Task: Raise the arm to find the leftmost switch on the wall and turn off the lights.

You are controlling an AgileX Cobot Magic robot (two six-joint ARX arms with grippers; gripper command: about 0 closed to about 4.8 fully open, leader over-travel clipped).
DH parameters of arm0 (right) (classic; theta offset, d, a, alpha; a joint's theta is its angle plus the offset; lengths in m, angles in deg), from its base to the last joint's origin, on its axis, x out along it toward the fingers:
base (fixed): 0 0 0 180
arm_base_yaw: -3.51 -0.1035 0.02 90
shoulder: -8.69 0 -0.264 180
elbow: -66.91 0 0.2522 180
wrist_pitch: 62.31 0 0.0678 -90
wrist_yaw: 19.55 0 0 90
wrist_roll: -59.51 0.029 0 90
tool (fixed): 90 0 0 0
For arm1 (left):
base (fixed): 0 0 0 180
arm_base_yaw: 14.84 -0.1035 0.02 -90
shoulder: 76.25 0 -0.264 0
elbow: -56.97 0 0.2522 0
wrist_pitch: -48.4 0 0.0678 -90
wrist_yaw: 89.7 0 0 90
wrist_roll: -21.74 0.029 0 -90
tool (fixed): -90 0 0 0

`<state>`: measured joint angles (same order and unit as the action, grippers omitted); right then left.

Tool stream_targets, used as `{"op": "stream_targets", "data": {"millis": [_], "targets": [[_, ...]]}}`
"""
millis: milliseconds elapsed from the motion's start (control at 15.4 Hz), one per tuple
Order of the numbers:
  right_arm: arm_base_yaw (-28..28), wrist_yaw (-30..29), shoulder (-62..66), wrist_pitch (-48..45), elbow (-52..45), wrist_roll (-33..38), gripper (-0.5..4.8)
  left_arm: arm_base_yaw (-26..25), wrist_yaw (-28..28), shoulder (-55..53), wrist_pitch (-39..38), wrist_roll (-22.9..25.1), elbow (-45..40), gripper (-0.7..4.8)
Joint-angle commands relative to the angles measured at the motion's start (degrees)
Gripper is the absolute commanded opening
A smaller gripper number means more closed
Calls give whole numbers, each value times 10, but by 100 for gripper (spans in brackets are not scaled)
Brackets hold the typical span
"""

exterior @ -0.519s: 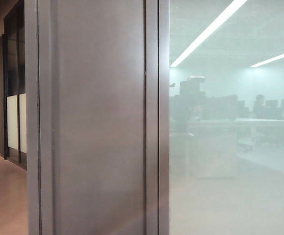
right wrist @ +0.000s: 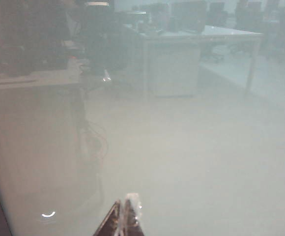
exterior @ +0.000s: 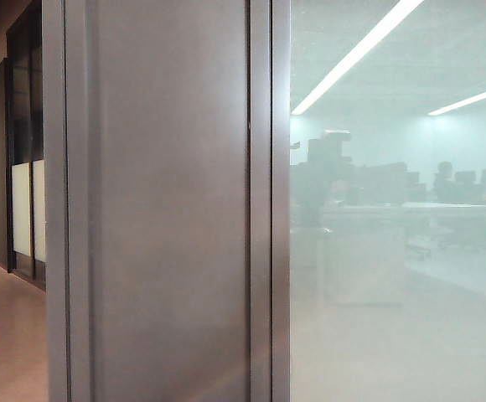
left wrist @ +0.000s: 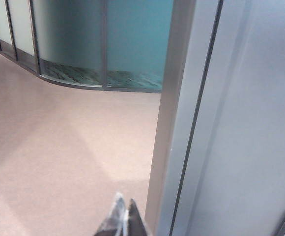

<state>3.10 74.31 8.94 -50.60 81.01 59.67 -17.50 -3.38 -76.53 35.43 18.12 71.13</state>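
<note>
Searching for the switch was the step in hand; none was seen. The arm (exterior: pixel 323 172) was mirrored in the glass beside the grey post (exterior: pixel 168 209). Left pincer (left wrist: pixel 122 216) and right pincer (right wrist: pixel 125 214) were pressed closed, empty. Lifting was judged needed next.

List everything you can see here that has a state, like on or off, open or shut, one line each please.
Ceiling light strips: on, seen through the frosted glass.
Left tool: shut, empty, above the floor beside the metal wall panel.
Right tool: shut, empty, close to the frosted glass.
Arm: not yet raised, a dark blurred shape in the glass.
Wall switch: not in view.
</note>
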Motion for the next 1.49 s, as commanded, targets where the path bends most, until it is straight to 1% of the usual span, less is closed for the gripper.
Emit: {"op": "stream_targets", "data": {"millis": [65,324,454,519,648,778,843,908,1102,1167,1297,1491], "targets": [[-1,0,-2,-8,1,0,-1,0,-1,0,6,2,1,-5],[-1,-3,-2,-11,1,1,0,0,-2,0,7,2,1,-5],[-1,-27,-2,-24,1,2,-1,0,-6,0,28,2,2,-5],[-1,-55,-2,-37,1,2,-1,0,-29,0,60,2,4,-5],[-1,-91,-2,-71,1,12,-1,0,-32,0,122,2,4,-5],[-1,-100,-2,-132,1,47,-1,0,-31,0,194,1,4,-5],[-1,-99,-1,-174,5,61,-1,0,-30,0,245,-2,6,-6],[-1,-86,-1,-193,12,61,-1,0,-30,0,260,-12,12,-6],[0,-34,-1,-197,53,61,-1,0,-30,0,262,-26,51,-6],[0,3,-1,-196,88,60,-1,0,-30,0,262,-27,80,-6],[0,36,10,-194,134,60,-1,0,-24,-9,262,-26,126,-6],[0,41,68,-193,216,60,-1,0,-26,-68,262,-24,211,-5]]}}
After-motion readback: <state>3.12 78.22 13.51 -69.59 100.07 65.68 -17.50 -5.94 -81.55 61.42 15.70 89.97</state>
